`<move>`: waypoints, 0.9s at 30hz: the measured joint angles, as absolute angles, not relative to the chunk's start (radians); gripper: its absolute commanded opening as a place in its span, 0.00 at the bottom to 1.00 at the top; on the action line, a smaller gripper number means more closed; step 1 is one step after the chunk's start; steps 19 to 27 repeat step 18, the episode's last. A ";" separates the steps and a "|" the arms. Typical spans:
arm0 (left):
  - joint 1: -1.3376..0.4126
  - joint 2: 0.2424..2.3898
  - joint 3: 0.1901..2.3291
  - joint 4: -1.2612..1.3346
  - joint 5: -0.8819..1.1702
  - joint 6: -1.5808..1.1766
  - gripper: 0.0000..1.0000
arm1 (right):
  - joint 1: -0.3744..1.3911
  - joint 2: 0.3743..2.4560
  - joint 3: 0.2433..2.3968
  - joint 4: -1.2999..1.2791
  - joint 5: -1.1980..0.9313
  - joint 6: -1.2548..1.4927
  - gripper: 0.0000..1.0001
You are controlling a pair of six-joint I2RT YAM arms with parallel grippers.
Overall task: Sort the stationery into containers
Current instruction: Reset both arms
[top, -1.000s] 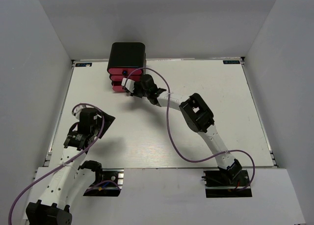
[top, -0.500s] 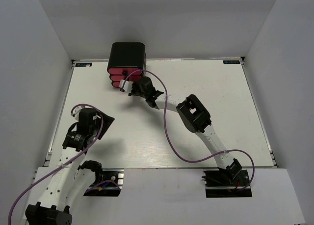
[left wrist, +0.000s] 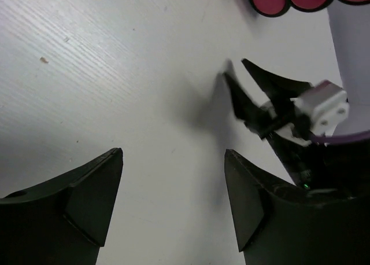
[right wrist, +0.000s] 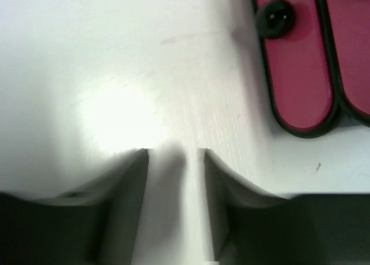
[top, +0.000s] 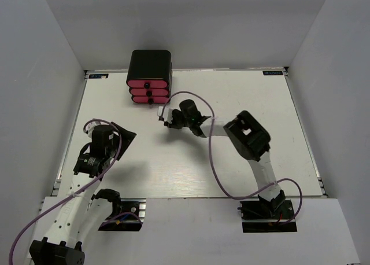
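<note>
Currently right jaws parted near shut pink drawers (top: 149, 91) in black cabinet (top: 150, 62).

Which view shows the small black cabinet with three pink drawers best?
Top external: the whole black cabinet and all three pink drawers show. Left wrist catches only drawer edges; right wrist shows parts of two fronts, sharp.

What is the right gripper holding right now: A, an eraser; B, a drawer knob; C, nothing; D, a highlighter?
C: the right gripper is open, with only table showing between its fingers, apart from the pink drawers.
</note>
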State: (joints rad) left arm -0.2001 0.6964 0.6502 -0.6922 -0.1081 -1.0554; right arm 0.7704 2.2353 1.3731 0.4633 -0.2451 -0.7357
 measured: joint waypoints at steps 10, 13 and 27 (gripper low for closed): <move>-0.200 0.665 0.556 -0.391 0.062 -0.910 0.91 | 0.751 1.761 1.184 0.285 -0.229 -0.384 0.90; -0.200 0.673 0.556 -0.334 0.103 -0.862 0.95 | 0.747 1.712 1.185 0.187 -0.160 -0.293 0.90; -0.200 0.670 0.556 -0.289 0.150 -0.800 1.00 | 0.726 1.628 1.108 0.107 -0.077 -0.226 0.90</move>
